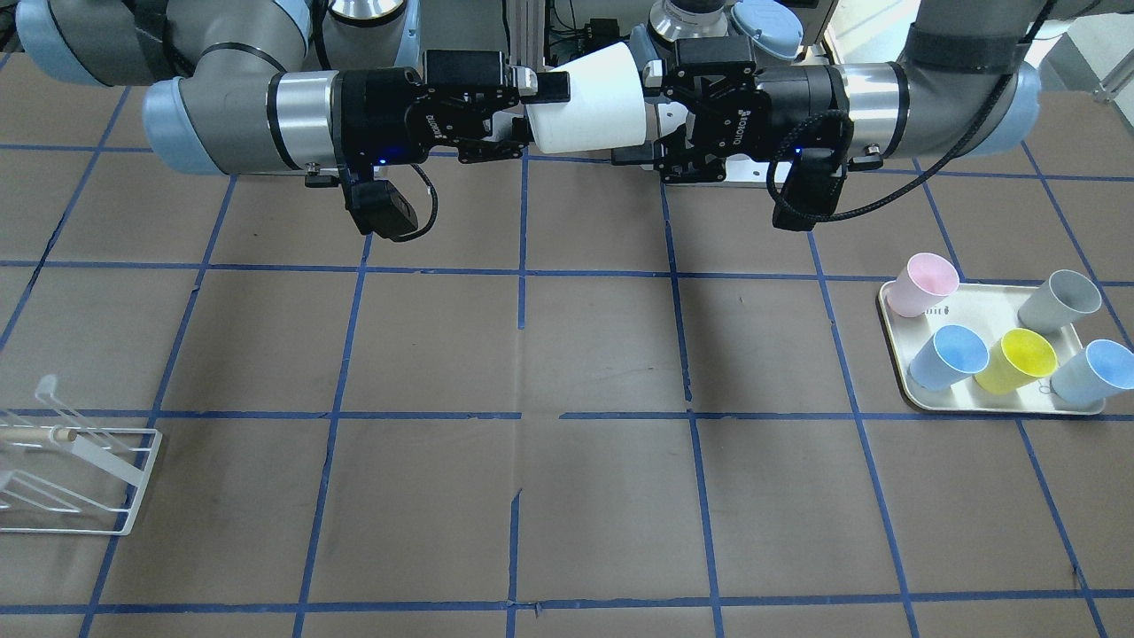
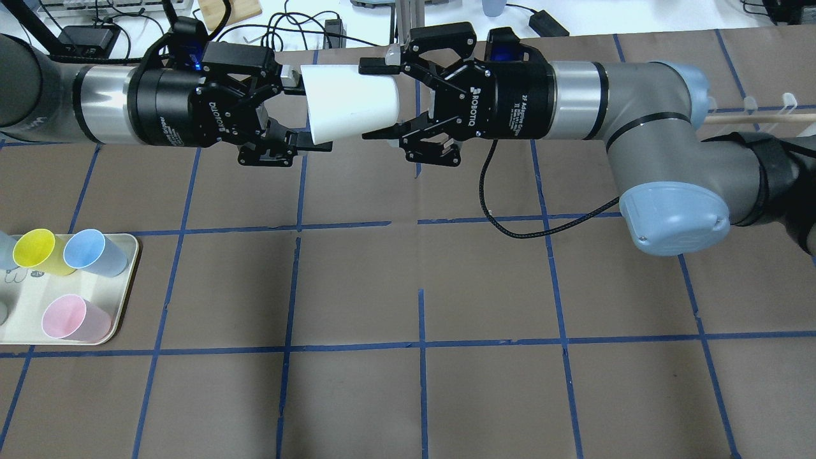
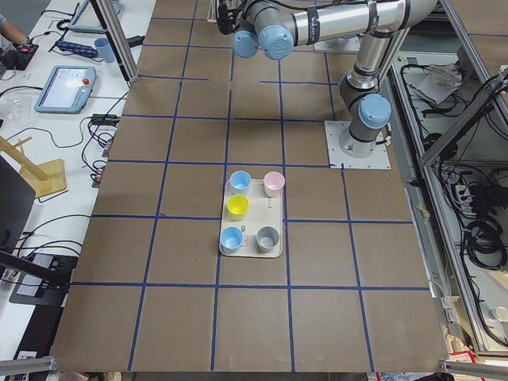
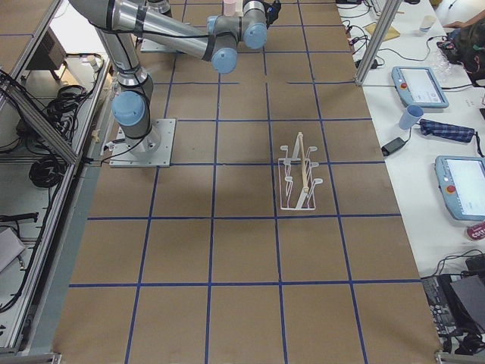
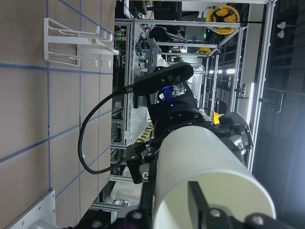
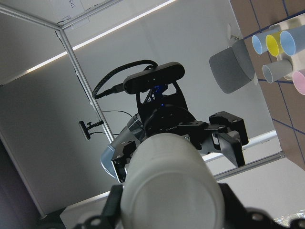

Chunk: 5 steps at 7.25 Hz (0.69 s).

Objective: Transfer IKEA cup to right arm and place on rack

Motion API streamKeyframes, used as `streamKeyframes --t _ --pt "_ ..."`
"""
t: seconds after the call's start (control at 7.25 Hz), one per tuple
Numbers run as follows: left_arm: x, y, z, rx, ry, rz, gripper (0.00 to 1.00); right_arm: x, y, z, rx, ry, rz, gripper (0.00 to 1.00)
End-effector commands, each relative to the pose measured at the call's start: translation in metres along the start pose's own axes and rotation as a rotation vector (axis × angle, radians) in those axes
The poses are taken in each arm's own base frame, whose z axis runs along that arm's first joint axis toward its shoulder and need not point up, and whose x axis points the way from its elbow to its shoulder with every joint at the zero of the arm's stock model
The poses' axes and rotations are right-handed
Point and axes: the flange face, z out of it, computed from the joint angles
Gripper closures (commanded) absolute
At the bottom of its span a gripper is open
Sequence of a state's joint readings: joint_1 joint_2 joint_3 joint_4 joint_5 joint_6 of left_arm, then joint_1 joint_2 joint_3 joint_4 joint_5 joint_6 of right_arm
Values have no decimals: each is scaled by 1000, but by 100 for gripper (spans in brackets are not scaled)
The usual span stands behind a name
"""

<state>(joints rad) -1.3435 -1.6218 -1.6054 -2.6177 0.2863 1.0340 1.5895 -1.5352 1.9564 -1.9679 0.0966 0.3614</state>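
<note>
Above the far middle of the brown paper-covered surface (image 1: 585,354) you see the small near-white tapered plastic cup (image 1: 589,102) lying sideways in the air between both tools. Your right arm's black 2-finger tool (image 1: 536,111) is clenched on the narrow base end. Your left arm's tool (image 1: 644,113) is spread wide around the rim end and looks released, its lower finger just clear of the cup. Well off to the robot's right, the low white wire rack with a wooden rod (image 4: 299,178) stands on the surface.
</note>
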Motion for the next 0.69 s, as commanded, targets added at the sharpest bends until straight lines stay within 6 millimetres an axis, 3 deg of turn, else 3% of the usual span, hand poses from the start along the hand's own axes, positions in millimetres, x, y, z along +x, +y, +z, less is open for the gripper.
streamKeyframes --t 0.0,0.14,0.41,0.55 --pt "2 -2 -8 8 -6 -20 0 -3 -3 -6 12 -7 3 45" --pt "14 -3 -12 9 -20 -25 0 -17 -3 -12 -2 -67 10 48" --pt "52 -2 -41 -70 -196 -115 0 -37 -12 -51 63 -95 -12 48" --pt "48 -7 -45 -86 -262 -161 0 -41 -13 -60 81 -87 -12 48"
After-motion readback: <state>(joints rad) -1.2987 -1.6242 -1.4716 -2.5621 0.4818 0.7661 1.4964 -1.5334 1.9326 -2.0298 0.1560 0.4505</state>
